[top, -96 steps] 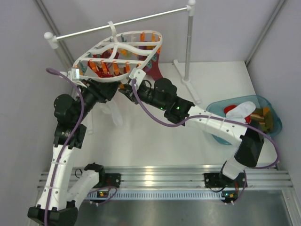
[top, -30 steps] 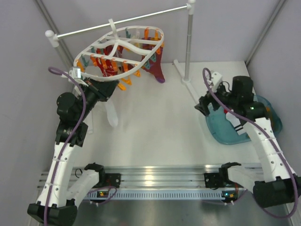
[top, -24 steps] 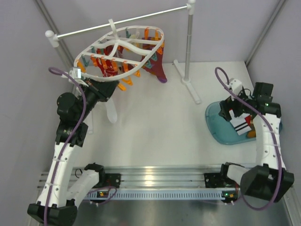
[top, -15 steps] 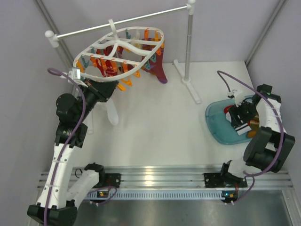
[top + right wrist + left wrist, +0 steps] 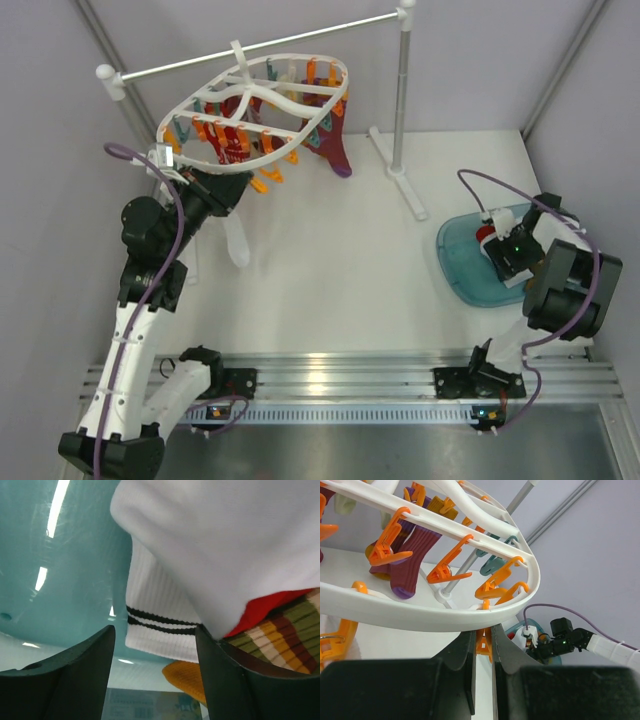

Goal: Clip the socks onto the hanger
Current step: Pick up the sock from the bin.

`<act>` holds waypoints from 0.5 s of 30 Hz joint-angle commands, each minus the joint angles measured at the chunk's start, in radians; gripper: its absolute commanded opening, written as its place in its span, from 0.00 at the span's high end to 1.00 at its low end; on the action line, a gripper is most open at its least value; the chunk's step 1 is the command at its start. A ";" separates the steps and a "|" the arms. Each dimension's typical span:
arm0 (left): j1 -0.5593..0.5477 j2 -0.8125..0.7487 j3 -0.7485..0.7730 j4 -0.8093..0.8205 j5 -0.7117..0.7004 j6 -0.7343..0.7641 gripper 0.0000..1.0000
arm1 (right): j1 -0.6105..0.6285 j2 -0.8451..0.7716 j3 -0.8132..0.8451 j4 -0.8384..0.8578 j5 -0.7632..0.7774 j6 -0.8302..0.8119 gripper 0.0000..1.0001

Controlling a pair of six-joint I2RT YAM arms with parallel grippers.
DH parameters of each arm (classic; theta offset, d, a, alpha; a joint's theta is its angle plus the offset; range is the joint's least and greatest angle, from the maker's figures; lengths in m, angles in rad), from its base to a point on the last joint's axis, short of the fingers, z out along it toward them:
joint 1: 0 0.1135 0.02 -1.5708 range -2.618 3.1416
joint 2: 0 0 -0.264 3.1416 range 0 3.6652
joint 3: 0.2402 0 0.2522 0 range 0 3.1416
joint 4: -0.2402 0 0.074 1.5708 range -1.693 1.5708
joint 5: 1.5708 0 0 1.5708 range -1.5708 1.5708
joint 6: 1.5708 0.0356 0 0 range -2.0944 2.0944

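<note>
The white oval hanger (image 5: 262, 98) hangs from the rail, with a maroon sock (image 5: 336, 142) and a white sock (image 5: 237, 240) clipped to it. My left gripper (image 5: 218, 190) is under its near rim (image 5: 435, 617). In the left wrist view it (image 5: 483, 635) is shut on an orange clip (image 5: 484, 643). My right gripper (image 5: 506, 252) is down in the blue basin (image 5: 458, 268). In the right wrist view it (image 5: 155, 635) is open, astride a white sock with black stripes (image 5: 160, 615). A plain white sock (image 5: 225, 545), a red one (image 5: 265, 610) and a yellow-green striped one (image 5: 287, 635) lie beside it.
The white-and-metal rail stand (image 5: 400, 110) rises at the back, its foot (image 5: 398, 180) on the table left of the basin. Orange and teal clips (image 5: 451, 567) dangle all around the hanger. An orange fabric piece (image 5: 192, 677) lies in the basin bottom.
My right arm has swung from under the hanger to the far right and lowered its open gripper into the basin over the socks. The left arm has stayed at the hanger.
</note>
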 commanded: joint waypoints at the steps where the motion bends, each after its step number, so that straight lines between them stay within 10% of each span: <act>1: 0.007 0.008 -0.005 0.024 -0.019 0.011 1.00 | 0.003 0.020 -0.017 0.074 0.036 0.029 0.38; 9: 0.007 0.008 0.000 0.019 -0.021 0.019 1.00 | 0.003 0.017 0.030 -0.041 -0.074 0.072 0.96; 15: 0.007 0.006 -0.005 0.018 -0.022 0.019 1.00 | 0.007 -0.037 0.148 -0.233 -0.313 0.181 1.00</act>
